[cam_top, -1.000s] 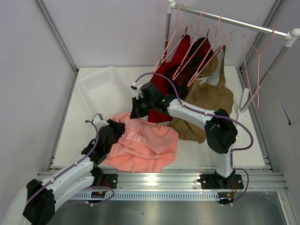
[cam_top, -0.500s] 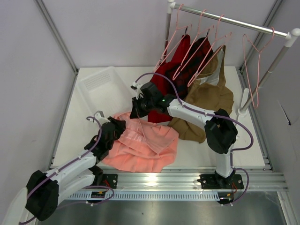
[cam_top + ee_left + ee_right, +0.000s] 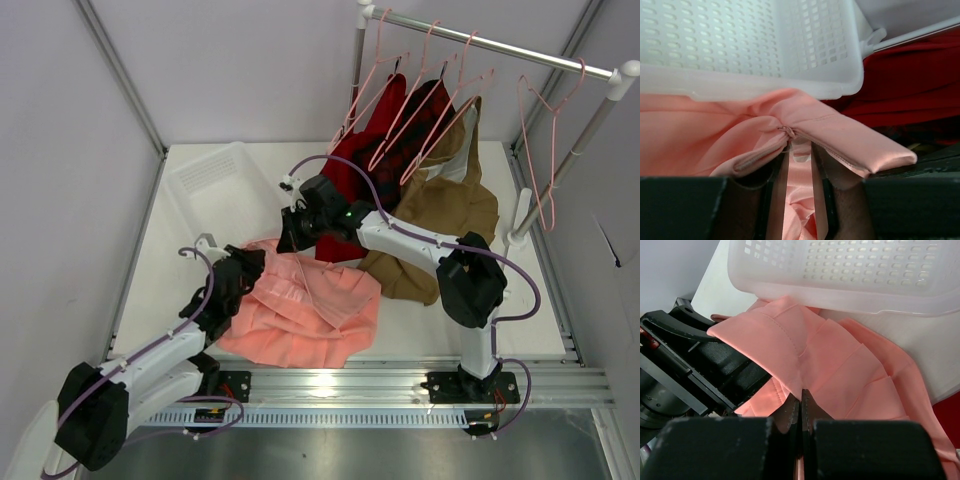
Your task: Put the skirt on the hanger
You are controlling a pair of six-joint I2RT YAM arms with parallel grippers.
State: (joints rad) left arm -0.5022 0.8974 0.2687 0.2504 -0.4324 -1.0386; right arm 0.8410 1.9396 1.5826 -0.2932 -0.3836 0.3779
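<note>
Left gripper [image 3: 799,150]: fold of soft salmon-pink cloth skirt [image 3: 310,305] sat between fingers; firm pinch could not be told. Skirt lay crumpled on white table [image 3: 150,280], just beside translucent white plastic basket [image 3: 215,185], spanning both grippers. Right gripper [image 3: 801,412]: fingers pressed together on skirt's far edge. Thin pale-pink triangular hanger [image 3: 540,150] hung on silver metal rail [image 3: 490,42], far right, well apart; right arm nearer.

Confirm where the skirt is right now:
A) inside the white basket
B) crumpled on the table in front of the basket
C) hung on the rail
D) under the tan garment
B: the skirt lies crumpled on the table, on the near side of the basket.
</note>
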